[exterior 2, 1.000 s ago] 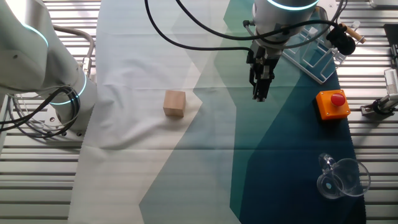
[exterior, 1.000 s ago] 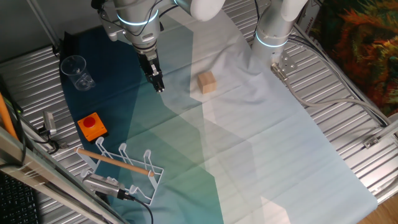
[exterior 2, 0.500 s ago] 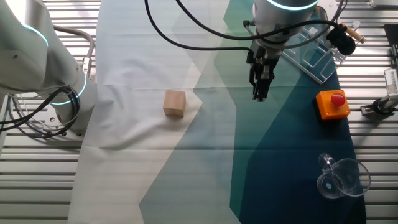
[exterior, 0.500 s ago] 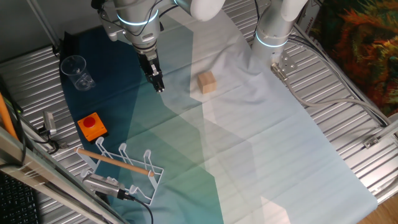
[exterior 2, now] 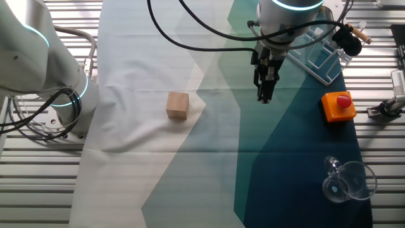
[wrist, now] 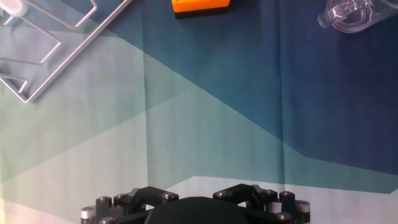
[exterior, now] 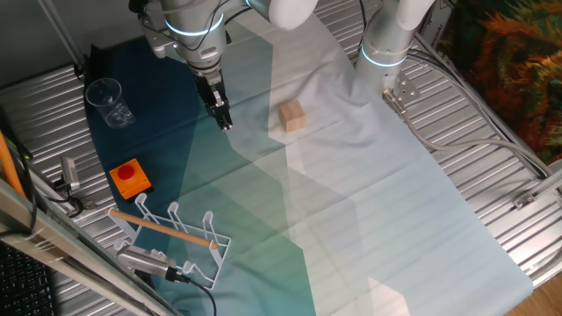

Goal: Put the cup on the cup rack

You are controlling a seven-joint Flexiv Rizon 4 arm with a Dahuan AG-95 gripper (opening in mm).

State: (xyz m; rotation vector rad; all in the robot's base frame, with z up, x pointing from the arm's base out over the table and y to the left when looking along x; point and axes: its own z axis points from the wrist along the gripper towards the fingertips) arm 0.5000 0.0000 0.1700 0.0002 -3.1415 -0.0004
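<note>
The clear plastic cup (exterior: 107,101) rests on the dark blue part of the cloth at the far left, apart from everything else. It also shows in the other fixed view (exterior 2: 348,179) and at the top right of the hand view (wrist: 351,12). The white wire cup rack (exterior: 176,237) with its wooden rod stands near the front left edge; it also shows in the other fixed view (exterior 2: 316,54) and in the hand view (wrist: 50,37). My gripper (exterior: 224,118) hangs above the cloth between cup and tan cube, fingers wide open, holding nothing (exterior 2: 264,95).
An orange block with a red button (exterior: 130,177) sits between cup and rack. A tan wooden cube (exterior: 292,116) lies on the white cloth to the right of the gripper. A second arm's base (exterior: 386,53) stands at the back. Cables and clamps line the left edge.
</note>
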